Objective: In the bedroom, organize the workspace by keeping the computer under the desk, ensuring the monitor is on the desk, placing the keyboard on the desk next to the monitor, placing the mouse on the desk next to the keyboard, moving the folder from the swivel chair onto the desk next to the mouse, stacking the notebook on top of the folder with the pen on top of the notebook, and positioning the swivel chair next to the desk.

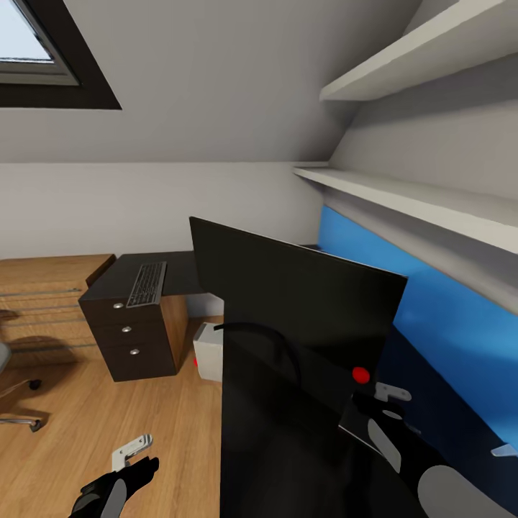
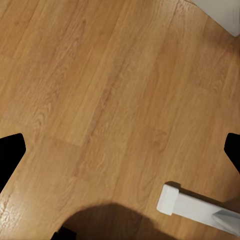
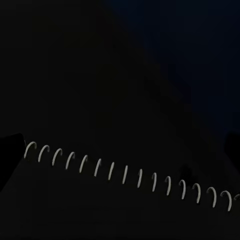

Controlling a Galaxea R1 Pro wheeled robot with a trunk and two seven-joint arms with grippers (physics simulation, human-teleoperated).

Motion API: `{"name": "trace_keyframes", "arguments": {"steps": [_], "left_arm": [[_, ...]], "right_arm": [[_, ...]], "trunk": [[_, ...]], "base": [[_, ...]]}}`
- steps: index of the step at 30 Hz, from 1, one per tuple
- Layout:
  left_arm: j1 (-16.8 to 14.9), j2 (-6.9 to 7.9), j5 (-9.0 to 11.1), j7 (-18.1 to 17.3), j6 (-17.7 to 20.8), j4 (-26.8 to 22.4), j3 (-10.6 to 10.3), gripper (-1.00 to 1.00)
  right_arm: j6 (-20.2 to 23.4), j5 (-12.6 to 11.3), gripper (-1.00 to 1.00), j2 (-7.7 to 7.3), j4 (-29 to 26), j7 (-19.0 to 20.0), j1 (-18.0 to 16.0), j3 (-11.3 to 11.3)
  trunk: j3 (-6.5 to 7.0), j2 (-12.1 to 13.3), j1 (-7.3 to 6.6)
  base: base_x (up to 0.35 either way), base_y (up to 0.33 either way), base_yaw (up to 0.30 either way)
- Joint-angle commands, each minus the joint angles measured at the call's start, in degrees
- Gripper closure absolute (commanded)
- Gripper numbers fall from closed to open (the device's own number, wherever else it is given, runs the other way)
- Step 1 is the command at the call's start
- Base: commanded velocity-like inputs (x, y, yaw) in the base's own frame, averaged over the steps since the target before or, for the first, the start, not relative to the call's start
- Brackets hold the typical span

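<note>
Two arms flank the monitor (image 1: 302, 316), standing upright on the black desk (image 1: 446, 424) against its blue back panel. The notebook (image 3: 130, 175), its white spiral binding running crosswise, lies directly beneath the right gripper (image 1: 392, 406), whose jaw spread cannot be told. Left gripper (image 1: 137, 453) hangs wide and empty over the wood floor (image 2: 100, 90). Keyboard (image 1: 147, 283) rests at ten o'clock on the dark drawer unit (image 1: 129, 338), long axis pointing away, nearer the left arm; computer (image 1: 208, 352) sits beside it
</note>
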Motion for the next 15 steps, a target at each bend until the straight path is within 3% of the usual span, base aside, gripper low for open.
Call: {"name": "trace_keyframes", "arguments": {"steps": [1,15], "left_arm": [[-0.03,-0.03,0.61,0.40,0.26,-0.10,0.06,-1.00],[-0.03,-0.04,0.54,0.44,0.18,0.14,0.06,-1.00]], "right_arm": [[0.37,-0.24,-1.00,-0.10,-0.14,-0.50,-0.04,0.48],[0.39,-0.24,-1.00,-0.16,-0.14,-0.49,-0.04,0.48]], "trunk": [[-0.26,-0.46,0.23],[-2.77,-6.08,3.31]], "base": [[0.000,0.000,0.000],[0.000,0.000,0.000]]}}
